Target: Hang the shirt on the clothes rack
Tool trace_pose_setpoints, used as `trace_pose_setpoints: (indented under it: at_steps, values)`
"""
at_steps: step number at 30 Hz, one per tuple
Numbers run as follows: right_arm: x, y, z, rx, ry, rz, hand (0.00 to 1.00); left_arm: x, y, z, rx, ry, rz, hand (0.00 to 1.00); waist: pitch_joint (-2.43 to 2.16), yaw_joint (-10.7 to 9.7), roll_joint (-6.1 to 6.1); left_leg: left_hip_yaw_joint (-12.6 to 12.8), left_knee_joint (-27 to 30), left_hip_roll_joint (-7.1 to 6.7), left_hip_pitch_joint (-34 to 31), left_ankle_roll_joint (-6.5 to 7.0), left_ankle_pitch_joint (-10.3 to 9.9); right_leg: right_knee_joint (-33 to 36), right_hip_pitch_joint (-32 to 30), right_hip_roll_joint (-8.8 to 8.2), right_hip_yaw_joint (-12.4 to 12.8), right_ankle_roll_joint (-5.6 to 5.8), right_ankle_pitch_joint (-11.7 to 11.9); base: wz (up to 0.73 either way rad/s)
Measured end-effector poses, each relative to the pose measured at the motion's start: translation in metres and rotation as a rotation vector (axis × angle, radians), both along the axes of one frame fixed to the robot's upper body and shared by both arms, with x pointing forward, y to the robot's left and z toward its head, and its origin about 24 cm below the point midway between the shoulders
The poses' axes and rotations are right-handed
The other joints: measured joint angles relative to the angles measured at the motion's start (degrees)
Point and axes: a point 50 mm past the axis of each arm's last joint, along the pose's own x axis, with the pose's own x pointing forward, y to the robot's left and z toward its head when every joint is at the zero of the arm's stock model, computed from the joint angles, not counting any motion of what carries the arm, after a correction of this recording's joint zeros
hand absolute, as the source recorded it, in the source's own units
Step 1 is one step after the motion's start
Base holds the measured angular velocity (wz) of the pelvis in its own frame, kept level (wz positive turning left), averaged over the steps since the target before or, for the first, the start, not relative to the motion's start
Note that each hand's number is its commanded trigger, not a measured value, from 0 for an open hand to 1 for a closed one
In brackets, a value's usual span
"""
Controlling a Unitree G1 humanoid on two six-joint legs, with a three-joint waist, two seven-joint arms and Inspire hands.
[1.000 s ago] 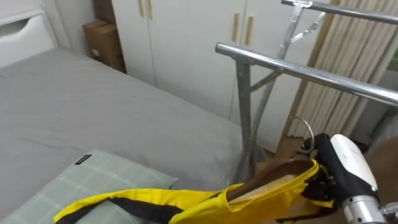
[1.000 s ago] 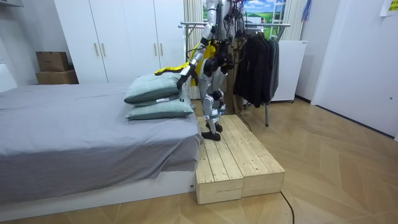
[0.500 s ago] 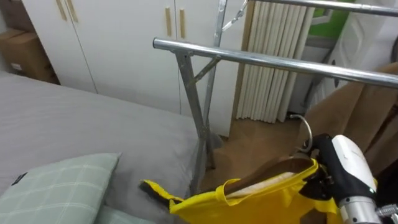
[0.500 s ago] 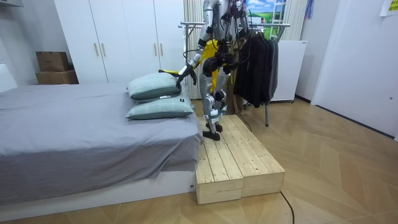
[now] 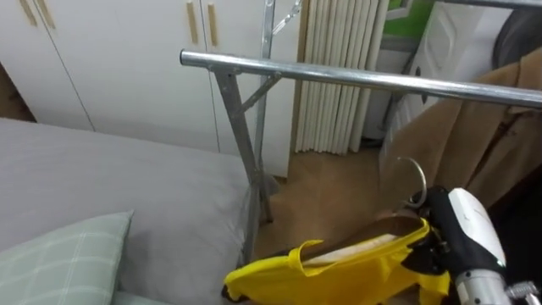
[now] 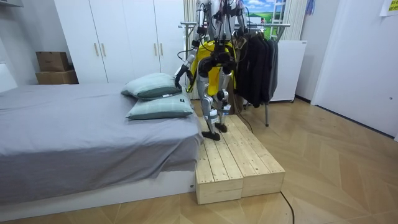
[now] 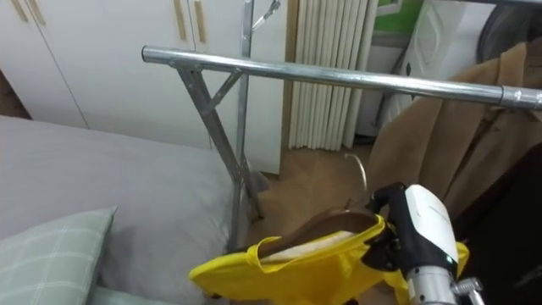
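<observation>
A yellow garment [image 5: 339,271] with dark trim hangs on a wooden hanger [image 5: 373,235]. My right hand [image 5: 453,227] is shut on the hanger's neck, low at the right of the left eye view. The metal hook [image 5: 414,180] points up, below and in front of the silver clothes rail [image 5: 339,74]. In the room view I stand on a wooden platform [image 6: 239,165] between bed and rack, with the garment [image 6: 208,53] at my chest. My left hand [image 6: 178,74] reaches out over the top pillow [image 6: 152,86]; its fingers are too small to read.
A brown coat [image 5: 474,135] and dark clothes [image 6: 258,62] hang on the rail's right part. The rack's slanted leg [image 5: 241,144] stands by the grey bed [image 5: 127,178]. A green checked pillow [image 5: 59,254] lies at lower left. White wardrobes [image 5: 118,59] line the wall.
The head camera has swung right, towards the rack. The yellow garment has come off the pillows and now hangs gathered under the hanger. My body has turned towards the rail.
</observation>
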Motion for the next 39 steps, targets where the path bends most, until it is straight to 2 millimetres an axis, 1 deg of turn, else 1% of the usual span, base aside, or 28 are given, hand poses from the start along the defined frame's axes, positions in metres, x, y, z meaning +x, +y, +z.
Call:
trace_pose_setpoints:
  at_steps: [3,4,6,7,9,15,19,21,23,26,29,34,37,39]
  values:
    - [0.0,0.0,0.0,0.001,0.002,0.002,1.0,0.0,0.002,0.001,0.007,-0.004,0.004,0.0,-0.22,-0.2,-0.59,-0.6,-0.5,0.24,0.1,-0.23,0.1,-1.6,1.0,0.32,-0.7,-0.17,0.4,0.07]
    - [0.001,0.0,0.001,0.002,0.002,0.006,1.0,0.0,0.003,0.001,0.008,-0.005,0.007,0.0,-0.23,-0.1,-0.71,-0.6,-0.6,0.28,0.2,-0.24,0.1,-1.6,1.1,0.38,-0.7,-0.2,0.4,0.07]
    - [0.001,0.0,0.001,0.001,0.004,0.011,1.0,0.0,0.006,0.002,0.023,-0.014,0.021,0.0,-0.19,0.3,-1.57,-0.6,-1.0,0.5,0.6,-0.39,0.2,-2.5,1.5,0.67,-1.2,-0.39,0.6,0.0]
    - [0.001,0.001,0.001,0.0,0.006,0.013,1.0,0.0,0.007,0.003,0.028,-0.018,0.026,0.0,-0.19,0.4,-1.79,-0.6,-1.1,0.57,0.7,-0.42,0.2,-2.6,1.7,0.74,-1.3,-0.44,0.6,0.03]
    - [0.002,0.002,0.004,-0.004,0.003,0.026,1.0,-0.001,0.008,0.004,0.045,-0.024,0.028,0.0,-0.41,0.6,-2.28,-1.1,-1.5,0.68,0.7,-0.71,0.4,-3.5,2.1,0.83,-1.9,-0.62,0.8,0.08]
    - [0.009,0.0,0.013,-0.005,-0.023,0.035,1.0,-0.001,0.009,0.004,0.055,-0.038,0.023,0.0,-0.41,1.0,-2.26,-2.3,-1.8,0.78,0.6,-1.09,0.7,-3.7,2.6,0.89,-2.6,-0.64,0.8,0.08]
    - [0.01,0.0,0.014,0.019,-0.026,0.035,1.0,-0.006,0.008,0.004,0.051,-0.036,0.021,0.0,-0.4,1.0,-2.07,-2.6,-2.1,0.96,1.3,-1.26,0.8,-4.6,3.8,1.02,-3.3,-0.77,0.9,0.05]
    - [0.01,0.0,0.014,0.061,-0.027,0.035,1.0,-0.012,0.009,0.003,0.046,-0.037,0.015,0.0,-0.39,1.4,-1.77,-2.5,-2.5,0.96,2.0,-1.3,0.8,-4.8,4.4,1.1,-3.3,-0.77,0.9,0.0]
    - [0.01,-0.001,0.014,0.094,-0.029,0.036,1.0,-0.014,0.008,0.003,0.041,-0.042,0.006,0.0,-0.31,1.6,-1.55,-2.6,-2.5,0.96,2.1,-1.3,0.8,-5.2,4.6,1.1,-3.4,-0.82,0.9,0.02]
    - [0.01,-0.001,0.013,0.139,-0.029,0.036,1.0,-0.014,0.008,0.003,0.036,-0.05,0.002,0.0,-0.43,2.1,-1.21,-2.7,-2.6,0.98,2.3,-1.3,0.8,-5.4,4.9,1.13,-3.5,-0.92,1.0,0.01]
    - [0.01,-0.002,0.013,0.184,-0.026,0.044,1.0,-0.012,0.007,0.003,0.031,-0.057,-0.001,0.0,-0.42,2.6,-1.0,-2.8,-2.7,0.96,2.4,-1.32,0.8,-5.5,5.0,1.12,-3.6,-0.92,1.0,0.0]
    - [0.012,-0.008,0.012,0.244,-0.003,0.054,1.0,-0.012,0.007,0.003,0.026,-0.055,-0.018,0.0,-0.34,2.7,-0.82,-3.1,-2.8,0.91,2.4,-1.32,0.8,-5.5,5.2,1.03,-3.6,-0.91,1.0,0.02]
    - [0.02,-0.012,0.006,0.296,0.022,0.039,1.0,-0.01,0.008,0.003,0.023,-0.059,-0.01,0.0,-0.31,2.3,-0.77,-3.9,-2.8,0.8,2.5,-1.32,0.8,-5.6,5.7,0.85,-4.4,-0.82,0.9,0.11]
    - [0.026,-0.017,-0.001,0.343,0.049,0.012,1.0,-0.008,0.008,0.004,0.023,-0.07,-0.006,0.0,-0.32,2.7,-0.86,-4.2,-2.7,0.76,2.6,-1.32,0.8,-5.5,5.9,0.82,-4.6,-0.79,0.7,0.08]
